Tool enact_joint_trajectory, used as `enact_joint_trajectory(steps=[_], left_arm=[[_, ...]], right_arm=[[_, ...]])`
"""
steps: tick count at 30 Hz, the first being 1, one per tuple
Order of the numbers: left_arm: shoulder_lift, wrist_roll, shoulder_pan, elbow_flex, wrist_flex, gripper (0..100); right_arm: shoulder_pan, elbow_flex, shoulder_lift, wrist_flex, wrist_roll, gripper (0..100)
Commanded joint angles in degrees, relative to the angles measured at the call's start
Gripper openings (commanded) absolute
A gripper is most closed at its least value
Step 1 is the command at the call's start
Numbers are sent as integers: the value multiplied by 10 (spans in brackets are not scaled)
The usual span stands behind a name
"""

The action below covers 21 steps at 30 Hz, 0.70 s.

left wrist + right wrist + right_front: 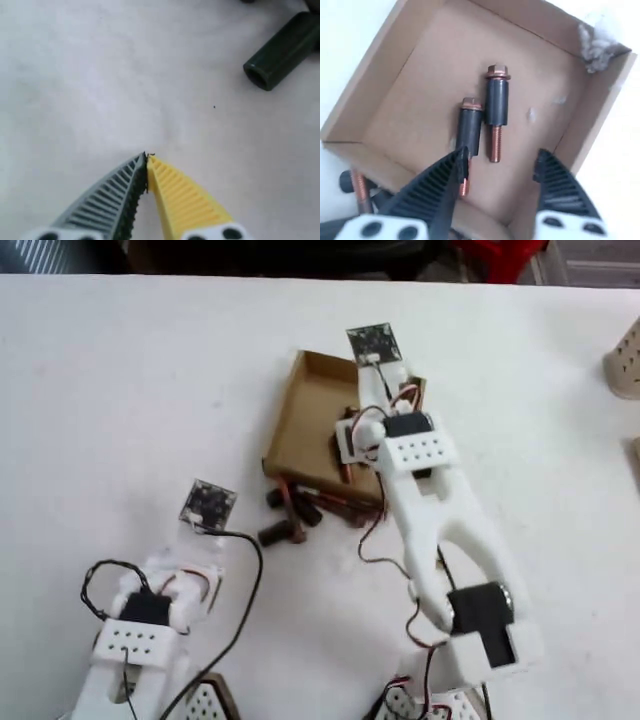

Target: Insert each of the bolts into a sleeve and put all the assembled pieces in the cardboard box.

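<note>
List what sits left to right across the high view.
left arm → cardboard box → pale perforated block at the right edge. The loose bolts and sleeves and the right arm overlap the box, so they are left out.

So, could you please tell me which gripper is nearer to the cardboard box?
The right. The right gripper hangs open directly above the cardboard box; the left gripper is shut over bare table away from it, by a loose sleeve.
</note>
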Motion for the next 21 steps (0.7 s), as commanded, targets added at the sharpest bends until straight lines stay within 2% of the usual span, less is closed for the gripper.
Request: enact_joint_trajectory(steps=[1,2,6,15,18,21], left_arm=[[-7,-6,-4,-37,-1,24],[-7,-6,-4,-37,-1,24],[-7,-6,-4,-37,-1,24],[-7,-6,-4,-37,-1,24],[-7,-6,-4,-37,-1,24],[-7,-6,-4,-37,-1,24]], right_arm=[[-22,29,-79,2,-4,30],[-29,41,-93,2,-4,8],[-67,101,-147,2,-4,63],[-189,193,-231,-4,-4,63],[-212,224,-231,-62,-4,63],[-216,279,-230,-174,-4,66]])
